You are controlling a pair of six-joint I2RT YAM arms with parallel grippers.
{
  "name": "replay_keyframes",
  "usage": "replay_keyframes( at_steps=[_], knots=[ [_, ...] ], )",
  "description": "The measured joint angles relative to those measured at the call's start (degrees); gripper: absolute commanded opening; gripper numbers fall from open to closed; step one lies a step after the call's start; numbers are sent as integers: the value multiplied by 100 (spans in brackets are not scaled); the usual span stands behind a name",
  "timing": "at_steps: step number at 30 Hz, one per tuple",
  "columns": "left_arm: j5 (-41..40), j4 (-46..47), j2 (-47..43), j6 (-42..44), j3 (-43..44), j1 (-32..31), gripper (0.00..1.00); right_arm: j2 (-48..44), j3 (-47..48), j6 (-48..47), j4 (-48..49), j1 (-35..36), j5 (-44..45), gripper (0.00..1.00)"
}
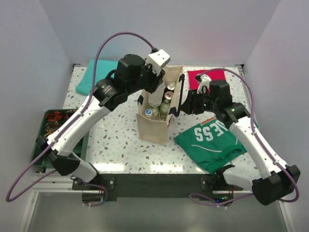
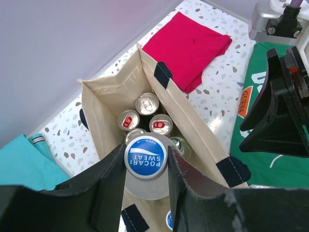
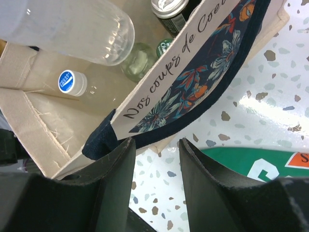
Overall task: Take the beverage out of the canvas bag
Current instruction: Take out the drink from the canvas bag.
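Observation:
The canvas bag [image 1: 154, 129] stands upright mid-table, beige with navy handles, its mouth open [image 2: 104, 96]. Inside are four cans [image 2: 147, 103], a green glass bottle [image 2: 181, 144] and a small blue-capped bottle [image 3: 67, 81]. My left gripper [image 2: 146, 150] is over the bag's mouth, shut on the blue "Pocari Sweat" cap of a clear beverage bottle [image 2: 145, 158]. That bottle's body [image 3: 87, 29] hangs tilted above the other drinks. My right gripper [image 3: 156, 142] is at the bag's right side, open. The navy handle strap [image 3: 193, 111] lies just past its fingertips, with nothing between them.
A red cloth [image 1: 207, 75] lies behind the bag on the right and a teal cloth [image 1: 96, 77] at the back left. A green printed shirt [image 1: 215, 140] lies under the right arm. A dark green tray [image 1: 48, 125] sits at the left edge.

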Motion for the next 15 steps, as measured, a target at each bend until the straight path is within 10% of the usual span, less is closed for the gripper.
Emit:
replay_keyframes(
  at_steps=[15],
  knots=[
    [-380, 413, -13, 271, 372, 2, 0, 0, -48, 0, 17, 0, 0, 45]
  ],
)
